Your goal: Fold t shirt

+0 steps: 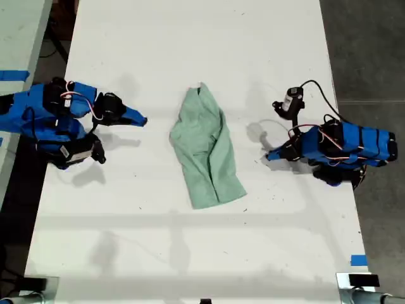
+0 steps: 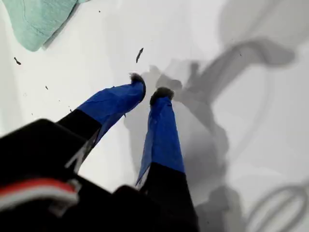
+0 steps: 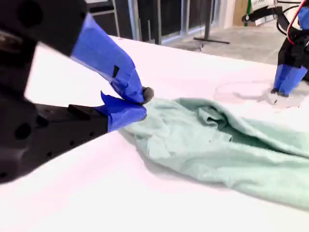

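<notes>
The t shirt (image 1: 205, 149) is lying in the middle of the table (image 1: 190, 253), bunched into a long wrinkled strip that is running from the far side toward the near side. It is not yet lying flat, and no clean fold is showing.

My second end effector (image 3: 140, 99) is hanging at the exterior view's left of the cloth with its jaws together on nothing; it is near the shirt's edge but apart from it. My first end effector (image 2: 149, 89) is hovering low over bare table at the exterior view's right, with its jaws slightly apart and empty.

I am judging the risk like this: the cloth is soft and layered, so a pinch may be taking only the top layer, or both layers together, and the shirt would be dragging in a lump instead of folding. A closed end effector may also just be pushing the edge away.

The table is white and smooth, with small dark specks (image 2: 139, 54). A blue tape mark (image 1: 358, 260) is sitting at its right edge, and grey floor (image 1: 367, 50) is showing beyond.
</notes>
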{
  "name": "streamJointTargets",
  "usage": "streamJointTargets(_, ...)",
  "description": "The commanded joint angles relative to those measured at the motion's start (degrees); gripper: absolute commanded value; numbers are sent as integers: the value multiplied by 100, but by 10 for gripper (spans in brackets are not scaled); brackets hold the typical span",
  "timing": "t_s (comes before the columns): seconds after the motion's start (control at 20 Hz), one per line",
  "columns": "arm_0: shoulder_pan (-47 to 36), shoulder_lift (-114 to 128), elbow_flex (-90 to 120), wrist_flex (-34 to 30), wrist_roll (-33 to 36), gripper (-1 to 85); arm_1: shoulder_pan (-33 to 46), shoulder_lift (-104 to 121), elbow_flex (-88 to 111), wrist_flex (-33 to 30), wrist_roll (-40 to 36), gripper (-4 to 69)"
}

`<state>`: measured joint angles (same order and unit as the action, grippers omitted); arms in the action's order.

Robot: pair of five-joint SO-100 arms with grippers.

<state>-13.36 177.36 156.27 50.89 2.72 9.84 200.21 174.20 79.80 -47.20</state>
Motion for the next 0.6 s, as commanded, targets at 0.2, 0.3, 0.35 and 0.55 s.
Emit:
streamJointTargets(0.2,-211,2751,3243,35,185,47,-18,62,246,-26,-70,56)
streamJointTargets(0.3,-993,2637,3243,738,668,57,-9,62,246,-26,-70,55)
streamJointTargets(0.35,-1274,2725,3243,729,853,58,-9,62,246,-26,-70,54)
streamJointTargets(0.55,-2030,2830,3243,712,914,59,-9,62,246,-26,-70,53)
